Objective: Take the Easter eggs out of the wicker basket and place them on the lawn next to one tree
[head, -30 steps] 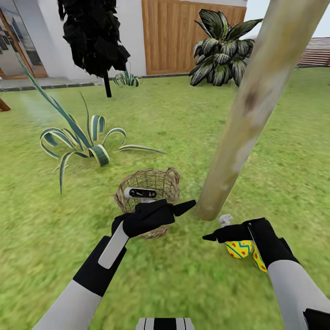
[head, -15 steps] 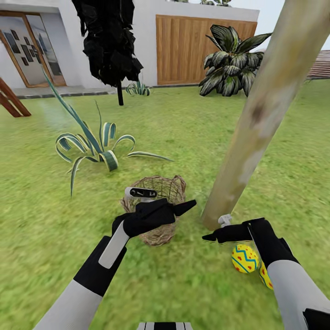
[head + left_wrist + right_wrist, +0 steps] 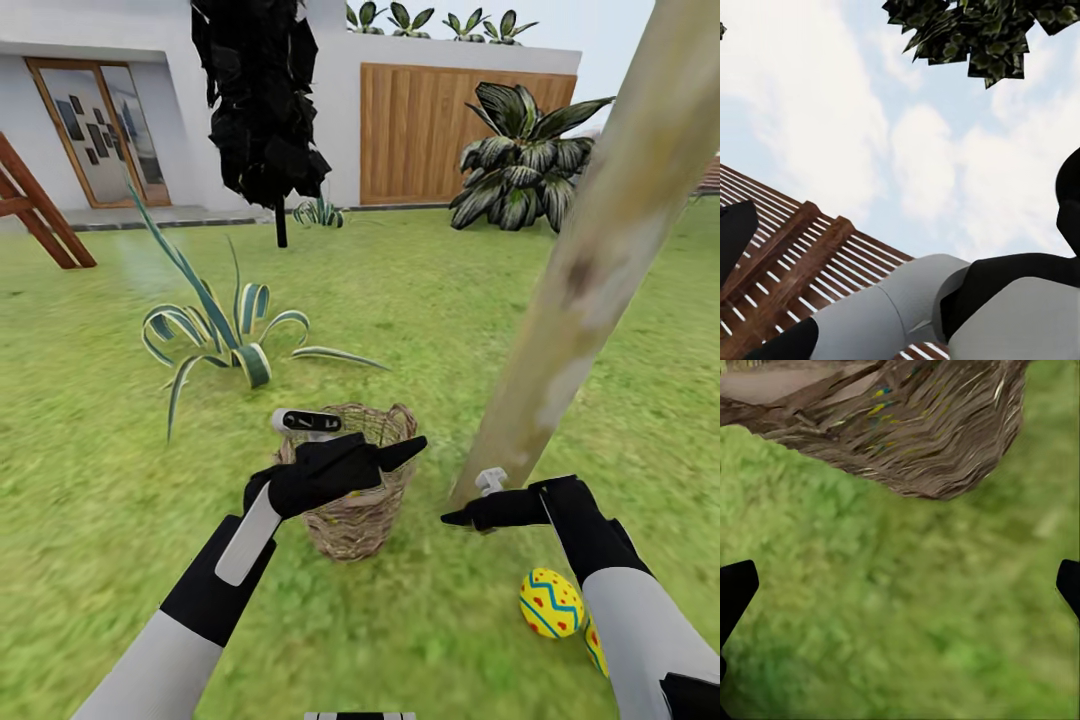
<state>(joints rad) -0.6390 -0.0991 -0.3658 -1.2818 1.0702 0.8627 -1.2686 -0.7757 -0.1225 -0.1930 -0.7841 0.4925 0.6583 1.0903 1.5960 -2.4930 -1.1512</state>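
The wicker basket [image 3: 355,500] stands on the lawn [image 3: 120,520] just left of the leaning pale tree [image 3: 585,300]. My left gripper [image 3: 405,450] hovers open over the basket's rim, with nothing held. The open, empty right gripper [image 3: 455,518] points at the grass, with the basket's wall [image 3: 922,427] ahead of it. One Easter egg [image 3: 551,603] lies on the grass right of the trunk. A second Easter egg [image 3: 596,645] is partly hidden behind my right forearm. Yellow and blue flecks [image 3: 879,406] show through the weave.
A striped agave [image 3: 215,335] grows behind the basket on the left. A black-leaved tree [image 3: 262,110] and a broad-leaved plant [image 3: 525,160] stand near the wooden fence [image 3: 420,130]. The house wall and door [image 3: 100,130] are at the back left.
The whole picture has shifted because the camera moved; basket and eggs now sit lower and further right in it. Both arms keep the same pose, grippers still open.
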